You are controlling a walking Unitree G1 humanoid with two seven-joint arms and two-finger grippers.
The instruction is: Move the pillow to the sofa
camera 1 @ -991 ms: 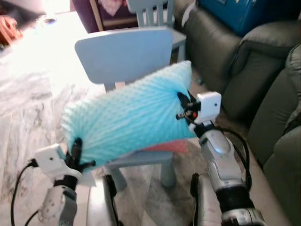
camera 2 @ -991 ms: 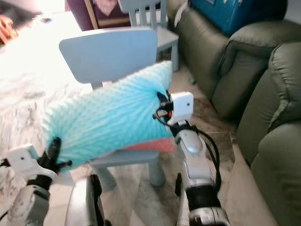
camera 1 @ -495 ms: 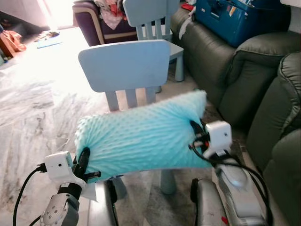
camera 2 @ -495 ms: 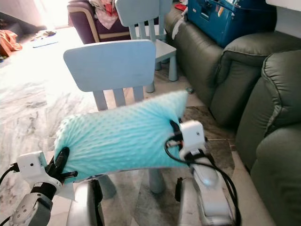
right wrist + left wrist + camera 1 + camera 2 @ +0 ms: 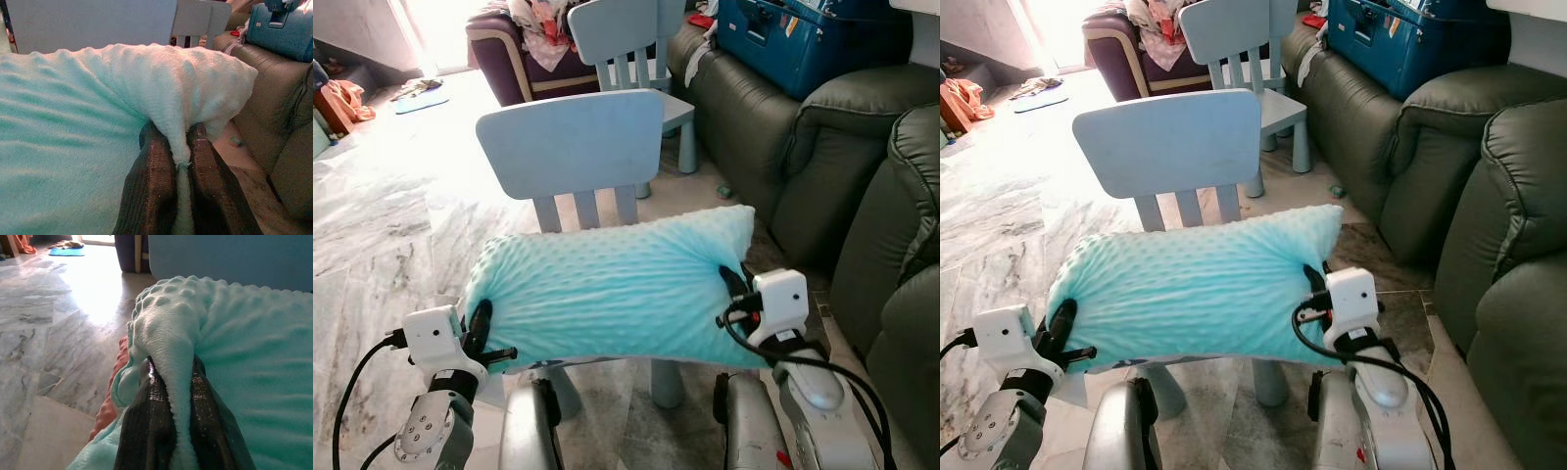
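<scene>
A turquoise bumpy pillow (image 5: 612,289) hangs lengthwise between my two arms, in front of a small pale-blue chair (image 5: 573,137). My left gripper (image 5: 480,328) is shut on the pillow's left end; its black fingers (image 5: 146,421) pinch a fold of the fabric. On the right end, my right gripper (image 5: 732,294) is shut too, and its fingers (image 5: 151,181) squeeze the cloth between them. The dark green sofa (image 5: 862,166) stands to my right. A reddish underside of the pillow (image 5: 110,401) shows by the left fingers.
A second pale-blue chair (image 5: 626,39) stands behind the first. A blue case (image 5: 803,44) lies on the sofa's far seat. A purple armchair (image 5: 524,54) with clothes is at the back. Marble floor (image 5: 382,215) spreads to the left.
The pillow has come lower and level, off the chair seat. The view has tilted up and sharpened, so the room's back shows more.
</scene>
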